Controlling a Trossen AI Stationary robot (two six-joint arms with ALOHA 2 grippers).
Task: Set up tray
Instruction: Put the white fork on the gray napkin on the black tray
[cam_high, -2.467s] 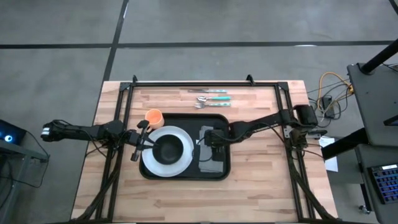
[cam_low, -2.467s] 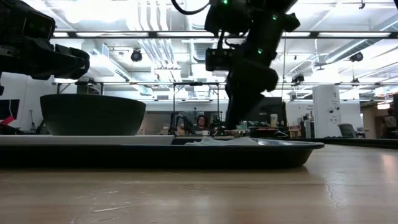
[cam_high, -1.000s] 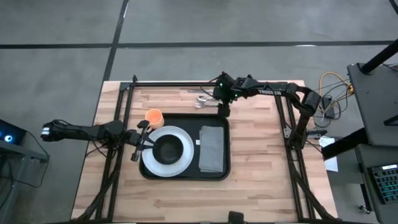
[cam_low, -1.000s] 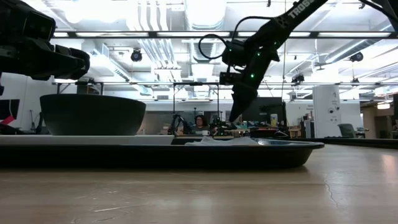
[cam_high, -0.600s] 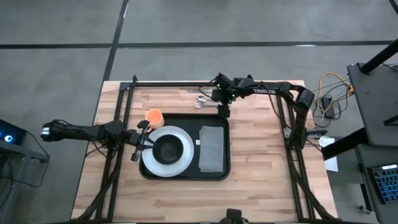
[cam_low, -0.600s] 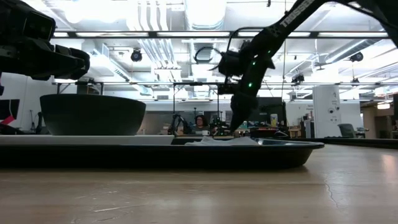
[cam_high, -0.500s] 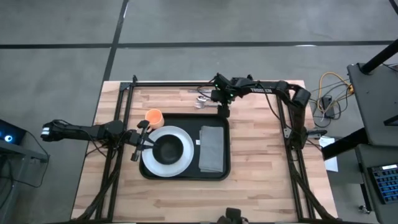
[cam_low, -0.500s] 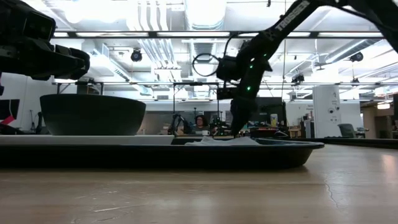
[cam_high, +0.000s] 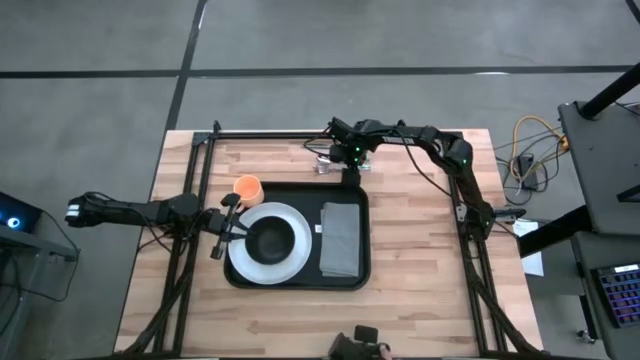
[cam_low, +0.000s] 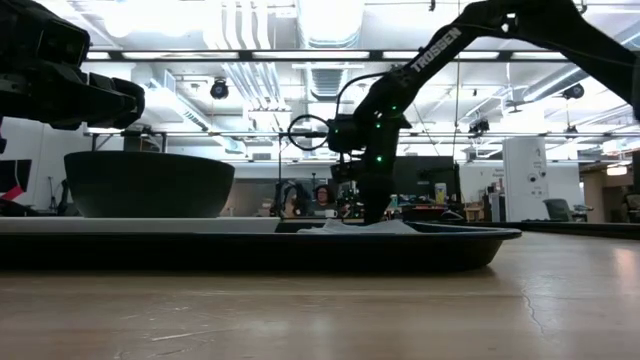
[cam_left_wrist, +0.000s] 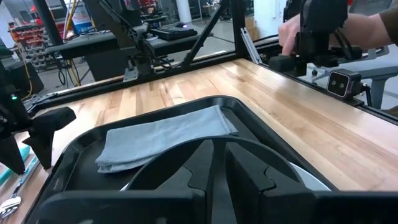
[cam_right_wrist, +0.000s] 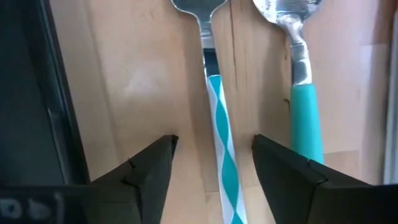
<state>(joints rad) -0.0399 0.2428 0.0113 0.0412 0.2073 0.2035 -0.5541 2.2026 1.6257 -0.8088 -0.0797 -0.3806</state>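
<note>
My right gripper (cam_right_wrist: 211, 163) has shifted beyond the tray (cam_high: 355, 195), fingers wide astride the striped utensil (cam_right_wrist: 221, 149); left fingers: cannot tell.

Our two dark arms, seen up close and from afar.

We see the right arm (cam_low: 470, 30) as matte black segments with white "TROSSEN" lettering along one link, a small green light glowing near its wrist, and a thin black cable looping out in a ring beside it (the loop shows best in the low view). Our right gripper (cam_right_wrist: 213, 165) has two black, angular, wedge-shaped fingers (cam_right_wrist: 146, 171). The left arm (cam_high: 130, 211) is equally dark, slender, with a pale tip at its rear end.
</note>
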